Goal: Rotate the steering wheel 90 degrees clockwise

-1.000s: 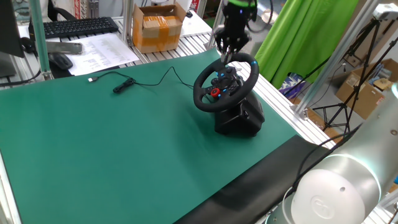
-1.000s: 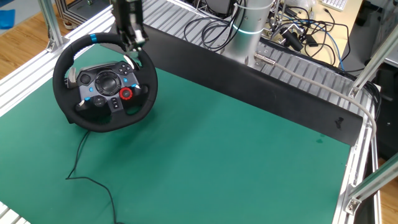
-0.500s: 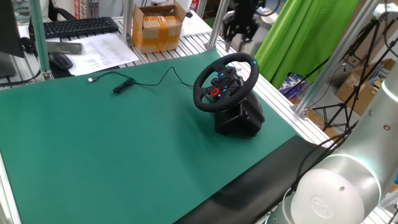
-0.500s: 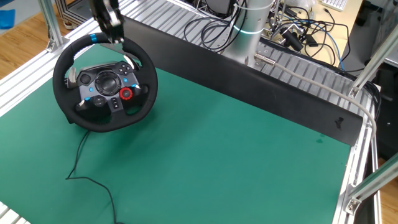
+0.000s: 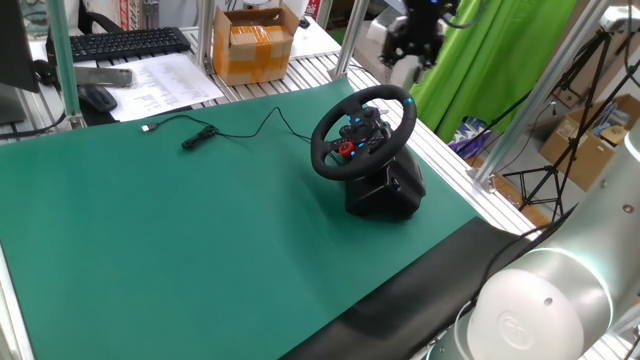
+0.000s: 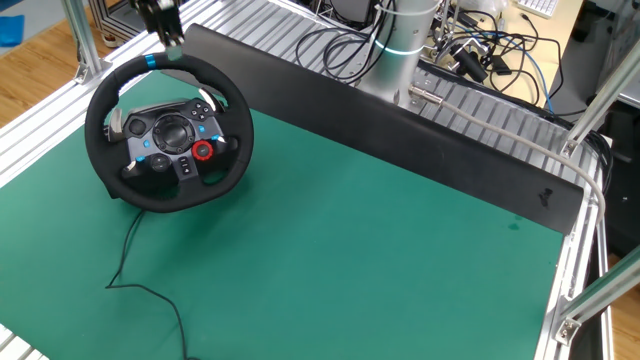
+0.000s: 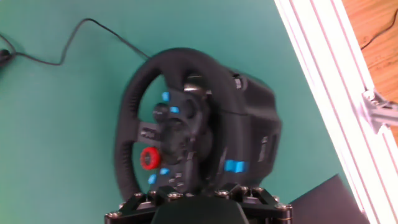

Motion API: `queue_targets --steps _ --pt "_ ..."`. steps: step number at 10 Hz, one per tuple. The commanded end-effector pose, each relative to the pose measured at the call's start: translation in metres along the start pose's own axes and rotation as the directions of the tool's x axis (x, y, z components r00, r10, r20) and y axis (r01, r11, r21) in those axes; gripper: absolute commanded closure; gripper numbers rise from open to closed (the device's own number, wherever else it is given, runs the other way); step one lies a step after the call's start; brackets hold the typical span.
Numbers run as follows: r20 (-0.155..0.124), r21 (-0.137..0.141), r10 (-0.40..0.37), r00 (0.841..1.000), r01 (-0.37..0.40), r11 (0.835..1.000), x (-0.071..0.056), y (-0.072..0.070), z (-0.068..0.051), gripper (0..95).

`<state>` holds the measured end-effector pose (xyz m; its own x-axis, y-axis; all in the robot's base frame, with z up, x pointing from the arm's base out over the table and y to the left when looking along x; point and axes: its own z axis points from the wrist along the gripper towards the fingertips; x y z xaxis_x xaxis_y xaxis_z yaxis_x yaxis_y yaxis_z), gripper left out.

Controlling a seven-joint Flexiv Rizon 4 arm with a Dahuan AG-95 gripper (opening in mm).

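The steering wheel (image 5: 362,128) stands on its black boxy base (image 5: 392,185) at the far right of the green mat (image 5: 180,230). It also shows in the other fixed view (image 6: 168,135) and the hand view (image 7: 180,124). Its red button (image 6: 202,151) sits low right on the hub, and the blue rim mark (image 6: 150,62) is at the top. My gripper (image 5: 410,55) hangs in the air above and behind the rim, apart from it, and holds nothing. It shows at the top left of the other fixed view (image 6: 168,30). Its fingers look spread. The hand view shows only the gripper body at the bottom edge.
A thin black cable (image 5: 200,135) runs over the mat from the wheel. A cardboard box (image 5: 255,45), a keyboard (image 5: 125,42) and papers lie behind the mat. Aluminium rails (image 7: 329,81) run beside the wheel. The arm's base (image 6: 400,45) and loose wires stand at the back.
My gripper was at the wheel's top rim a second ago. It has opened, risen and moved back off the wheel. The wheel has not visibly turned.
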<state>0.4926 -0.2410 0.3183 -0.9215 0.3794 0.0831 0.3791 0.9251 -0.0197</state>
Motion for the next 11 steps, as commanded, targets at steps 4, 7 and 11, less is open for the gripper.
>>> queue_targets --steps 4,7,11 --pt "0.062 -0.038 0.004 0.998 -0.002 0.999 0.012 -0.018 0.025 38.0" --pt "0.068 -0.046 -0.003 0.998 0.006 0.999 0.013 -0.022 0.036 38.0" --pt "0.092 -0.058 0.002 0.996 0.003 0.998 0.007 -0.027 0.047 38.0"
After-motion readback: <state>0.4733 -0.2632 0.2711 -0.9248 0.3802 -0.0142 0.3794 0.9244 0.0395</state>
